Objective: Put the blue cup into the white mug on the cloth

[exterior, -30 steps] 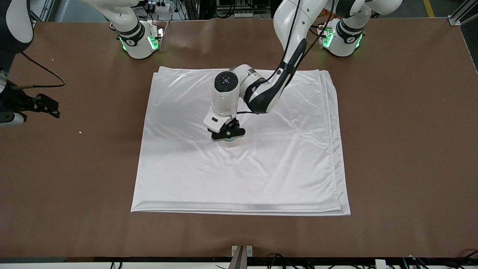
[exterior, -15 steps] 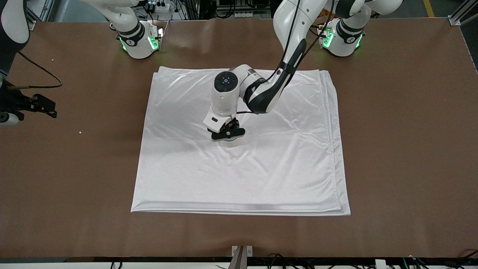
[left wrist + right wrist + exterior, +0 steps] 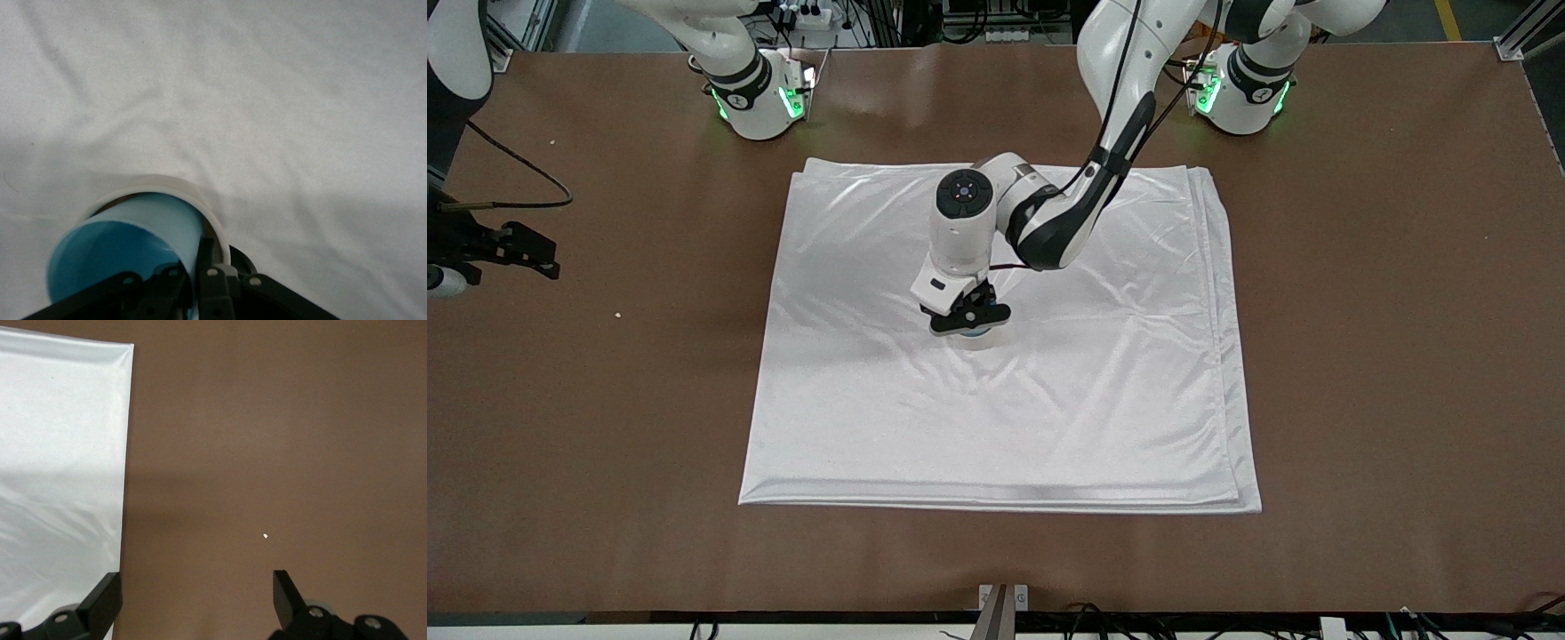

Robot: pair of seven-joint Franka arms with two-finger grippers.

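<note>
Seating blue cup [image 3: 127,243] tilted inside white mug [image 3: 207,207] mid cloth [image 3: 1049,418]. Left end effector [image 3: 190,280] clamped on cup rim: level cup, release straight, withdraw vertically. Right end effector [image 3: 193,597] spread wide, empty, waiting over bare counter [image 3: 1387,356] beside cloth.

The table [image 3: 1387,356] is brown. A big white cloth [image 3: 1049,427] lies flat on its middle. A tiny white crumb [image 3: 617,314] lies nearby.

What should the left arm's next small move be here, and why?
Probably open the left gripper and lift clear: it is shut on the blue cup, which already sits inside the white mug on the cloth. The right gripper waits open over bare table.
</note>
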